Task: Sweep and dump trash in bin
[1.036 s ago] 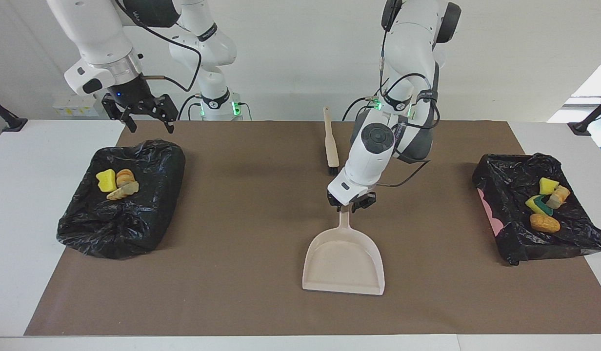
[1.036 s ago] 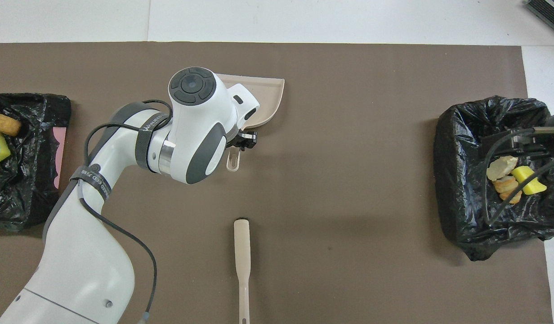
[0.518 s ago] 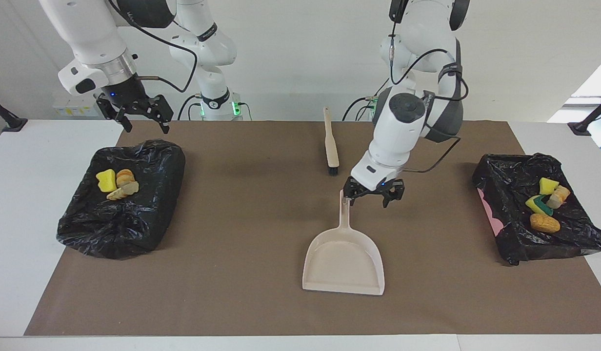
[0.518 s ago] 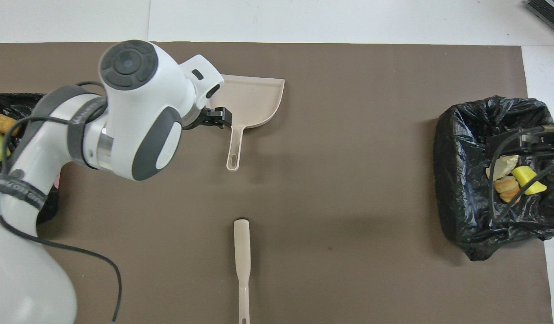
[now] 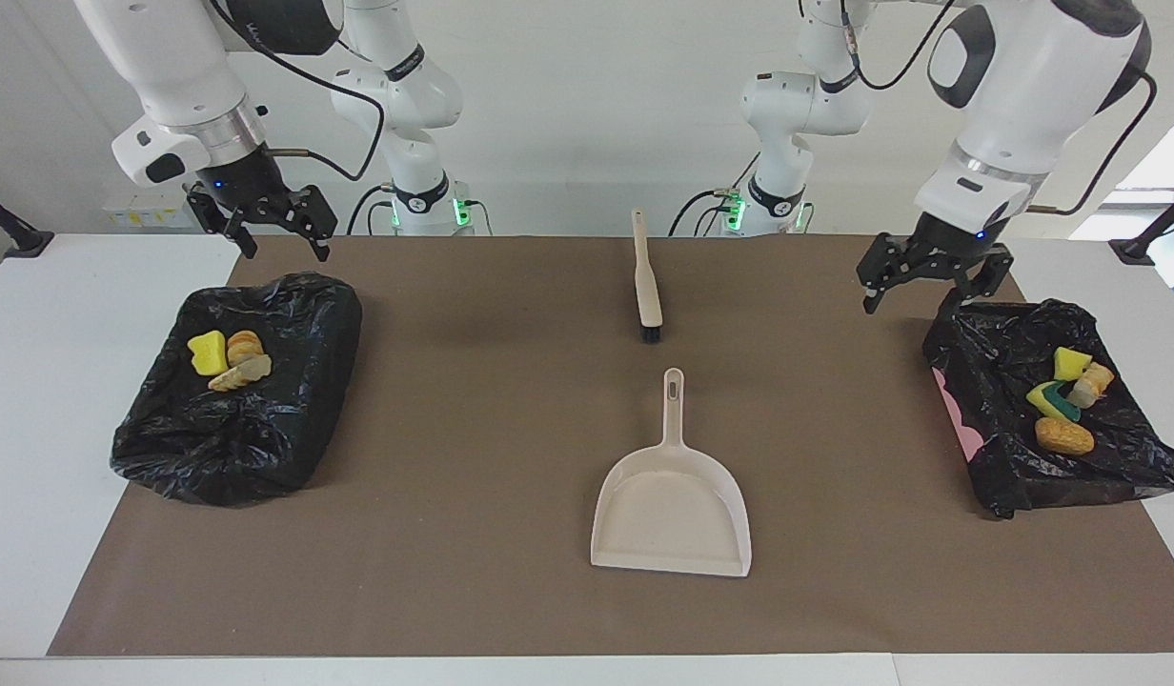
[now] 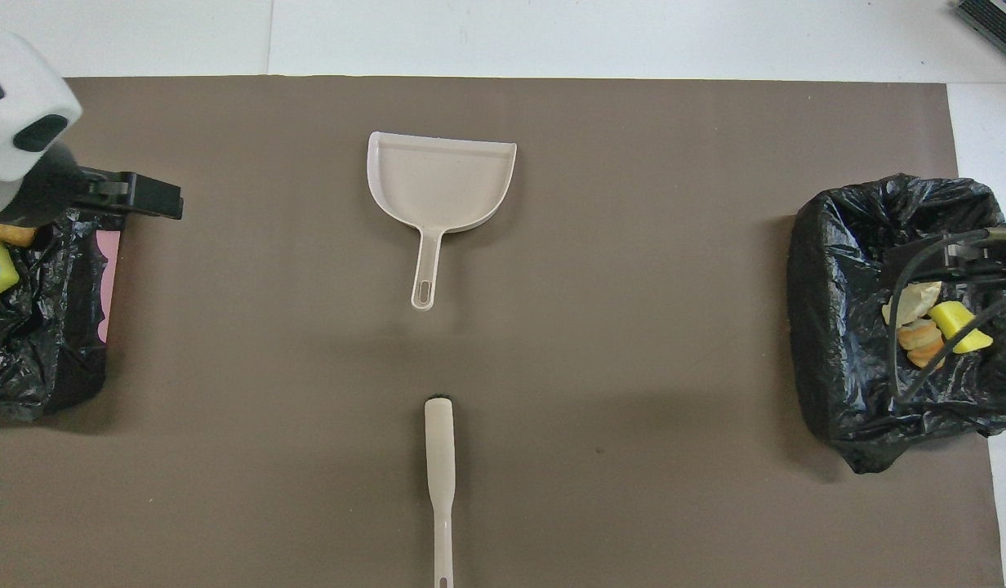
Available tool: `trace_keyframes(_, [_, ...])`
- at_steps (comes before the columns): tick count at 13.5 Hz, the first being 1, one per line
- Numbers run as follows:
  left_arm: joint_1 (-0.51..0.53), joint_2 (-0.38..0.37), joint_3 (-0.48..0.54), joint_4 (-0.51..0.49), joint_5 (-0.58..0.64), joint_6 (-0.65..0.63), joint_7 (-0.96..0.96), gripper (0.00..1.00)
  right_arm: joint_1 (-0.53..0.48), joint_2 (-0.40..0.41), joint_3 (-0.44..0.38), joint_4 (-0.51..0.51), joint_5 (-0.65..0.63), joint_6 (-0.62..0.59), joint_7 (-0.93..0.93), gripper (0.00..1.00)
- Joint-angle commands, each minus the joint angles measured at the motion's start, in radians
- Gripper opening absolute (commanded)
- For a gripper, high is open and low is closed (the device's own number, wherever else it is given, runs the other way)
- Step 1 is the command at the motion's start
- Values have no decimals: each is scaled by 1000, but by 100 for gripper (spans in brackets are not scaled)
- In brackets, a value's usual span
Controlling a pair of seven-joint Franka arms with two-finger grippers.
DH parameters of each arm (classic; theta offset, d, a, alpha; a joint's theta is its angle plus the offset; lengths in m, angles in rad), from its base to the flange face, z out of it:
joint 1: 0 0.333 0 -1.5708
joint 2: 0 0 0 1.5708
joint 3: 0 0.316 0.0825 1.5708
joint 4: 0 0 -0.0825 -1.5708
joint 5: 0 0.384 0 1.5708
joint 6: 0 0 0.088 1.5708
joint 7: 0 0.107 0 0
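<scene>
1. The left gripper [image 5: 932, 273] hangs empty with fingers spread, by the inner edge of the bin [image 5: 1116, 476] at its own end of the table.
2. The right gripper [image 5: 266, 221] waits, also spread and empty, over the other bin [image 5: 215, 457].
3. The trash [image 5: 1068, 400] already lies in both bins [image 5: 227, 359]: it looks light and squashy, best pinched gently across the middle.
4. The dustpan [image 5: 673, 510] and brush [image 5: 647, 281] lie mid-table, untouched.

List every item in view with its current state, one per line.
Dustpan: flat on the mat, empty, unheld.
Brush: lying on the mat, nearer the robots than the dustpan, unheld.
Bin at the right arm's end: holds trash.
Bin at the left arm's end: holds trash.
Left end effector: open, empty.
Right end effector: open, empty.
</scene>
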Motion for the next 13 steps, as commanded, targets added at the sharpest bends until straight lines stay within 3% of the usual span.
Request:
trace_keyframes(1, [37,-97,-8,-26,14,-94,54,100,-11,-15,2,-17,-6,-9,1,100])
trace_keyframes(5, [57,-120,-7,0,16,-213,126,100,-19,-15,2,-17,-7,-14,1,100])
trace_keyframes(13, [62,-103,-14,49,11,-293,116,100,-16,-15,5,-15,-7,-15,9,100])
